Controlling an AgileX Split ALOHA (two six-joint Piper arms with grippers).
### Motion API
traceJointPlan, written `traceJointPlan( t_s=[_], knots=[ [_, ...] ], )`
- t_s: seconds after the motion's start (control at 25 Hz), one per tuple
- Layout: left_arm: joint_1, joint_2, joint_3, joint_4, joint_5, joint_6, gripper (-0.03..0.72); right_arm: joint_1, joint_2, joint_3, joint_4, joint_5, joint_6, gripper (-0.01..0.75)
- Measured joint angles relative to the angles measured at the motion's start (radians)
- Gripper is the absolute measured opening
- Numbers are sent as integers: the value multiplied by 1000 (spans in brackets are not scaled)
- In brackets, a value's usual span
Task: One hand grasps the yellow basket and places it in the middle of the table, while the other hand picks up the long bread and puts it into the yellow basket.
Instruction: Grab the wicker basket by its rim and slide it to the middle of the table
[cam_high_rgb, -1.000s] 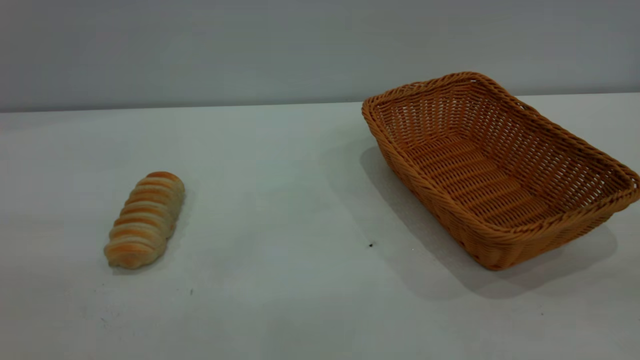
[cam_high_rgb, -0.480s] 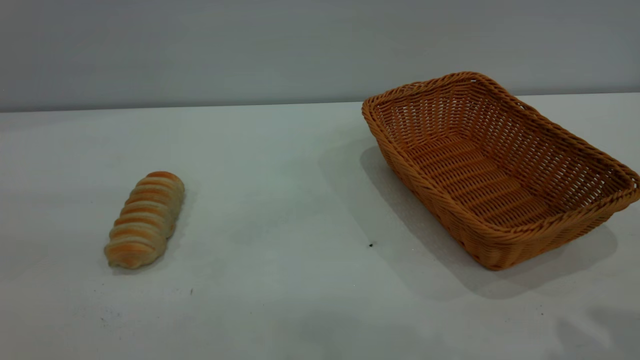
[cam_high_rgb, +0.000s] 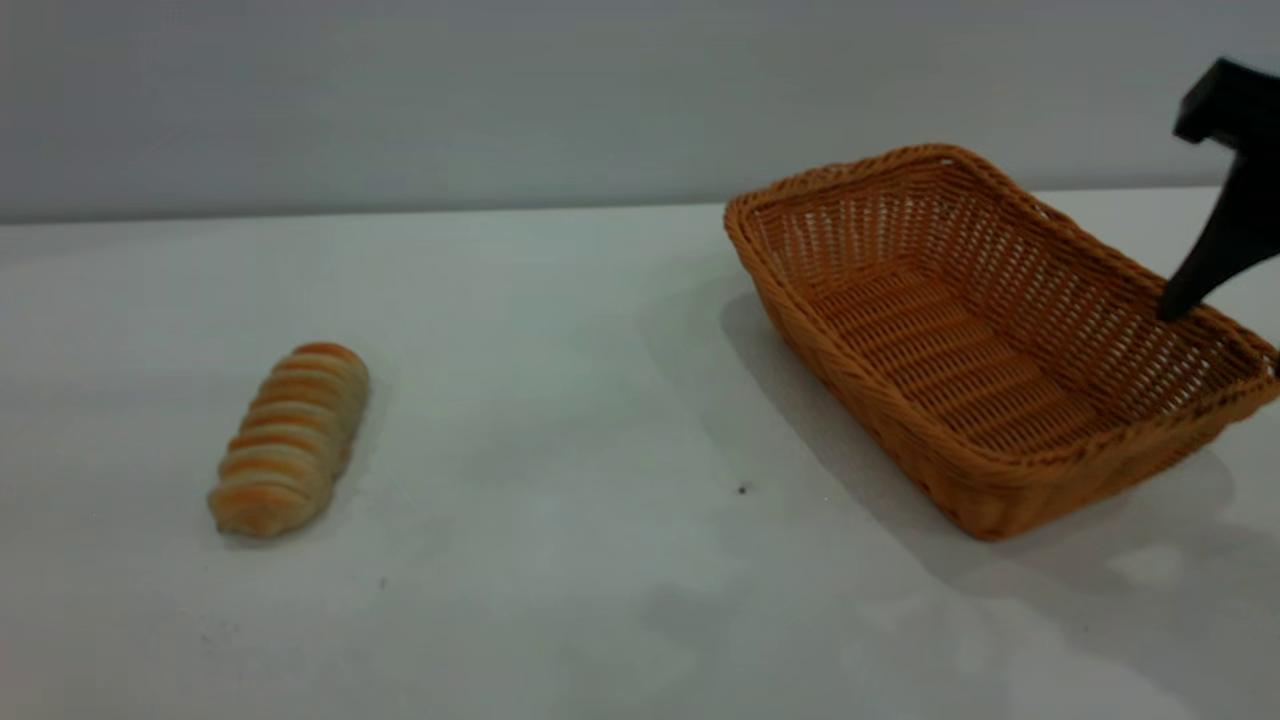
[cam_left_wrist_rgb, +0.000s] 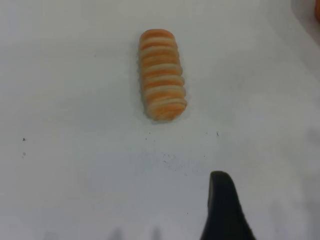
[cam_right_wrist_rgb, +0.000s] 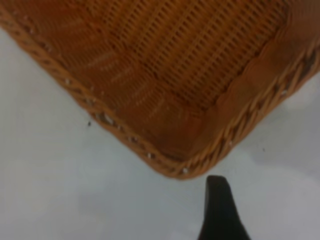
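Observation:
The long bread (cam_high_rgb: 290, 440) lies on the white table (cam_high_rgb: 560, 330) at the left, one end toward the front. It also shows in the left wrist view (cam_left_wrist_rgb: 162, 75), with my left gripper (cam_left_wrist_rgb: 225, 210) above the bare table a short way off and apart from it. The yellow basket (cam_high_rgb: 990, 340) stands at the right, empty, turned at an angle. My right gripper (cam_high_rgb: 1215, 250) hangs at the right edge, its tip just over the basket's far right rim. In the right wrist view it (cam_right_wrist_rgb: 220, 210) is just outside a basket corner (cam_right_wrist_rgb: 175, 165).
A grey wall runs behind the table. A small dark speck (cam_high_rgb: 742, 489) lies on the table between bread and basket. Arm shadows fall on the table's front right. The left arm does not show in the exterior view.
My right gripper has come into the exterior view from the right, down to the basket's far right rim. Its shadow has spread over the front right. Bread and basket have not moved.

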Motion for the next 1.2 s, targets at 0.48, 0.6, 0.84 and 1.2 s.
traceJointPlan(
  t_s=[0.48,0.6,0.84,1.2],
  knots=[
    [0,0,0,-2,-1,0,510,-81,134,-2,3,-86,62,539],
    [0,0,0,-2,-2,0,510,-82,155,-2,9,-128,62,539],
    [0,0,0,-2,-8,0,510,-88,230,-3,63,-167,62,538],
    [0,0,0,-2,-27,3,510,-88,333,-5,117,-236,60,530]
  ],
)
